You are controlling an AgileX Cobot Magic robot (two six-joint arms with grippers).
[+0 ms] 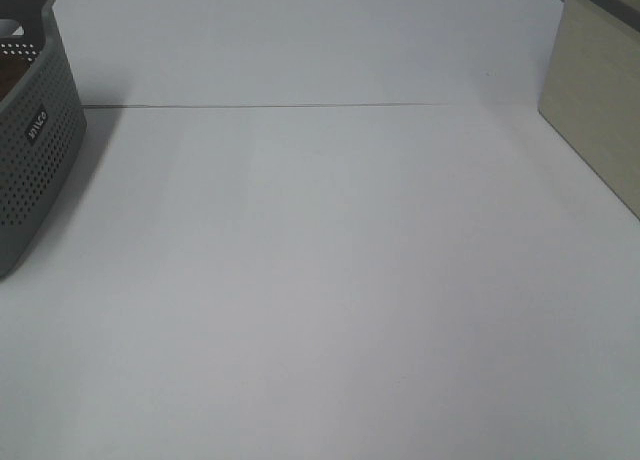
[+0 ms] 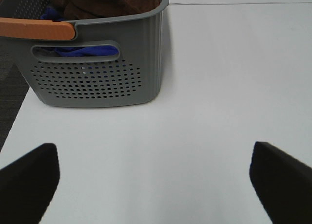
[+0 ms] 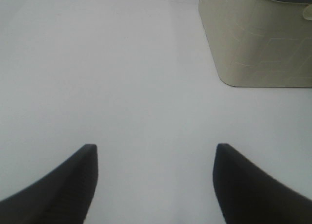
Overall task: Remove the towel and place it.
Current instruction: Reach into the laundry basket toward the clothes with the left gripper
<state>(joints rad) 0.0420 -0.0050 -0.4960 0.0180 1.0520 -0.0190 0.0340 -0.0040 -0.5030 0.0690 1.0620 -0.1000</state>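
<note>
The towel (image 2: 109, 2) is a dark reddish-brown cloth bunched inside the grey perforated basket (image 2: 97, 78), partly hidden by its wall. In the exterior high view the basket (image 1: 35, 150) stands at the left edge, and a sliver of the towel (image 1: 8, 78) shows inside it. My left gripper (image 2: 153, 177) hovers over the white table some way short of the basket, open and empty. My right gripper (image 3: 155, 177) is open over bare table, with nothing between its fingers. Neither gripper appears in the exterior high view.
A blue cloth (image 2: 80, 51) lies in the basket beneath the towel, and an orange handle (image 2: 36, 28) runs along the basket's rim. A beige container (image 3: 258, 39) stands on the right side (image 1: 595, 110). White table (image 1: 320, 280) spreads between them.
</note>
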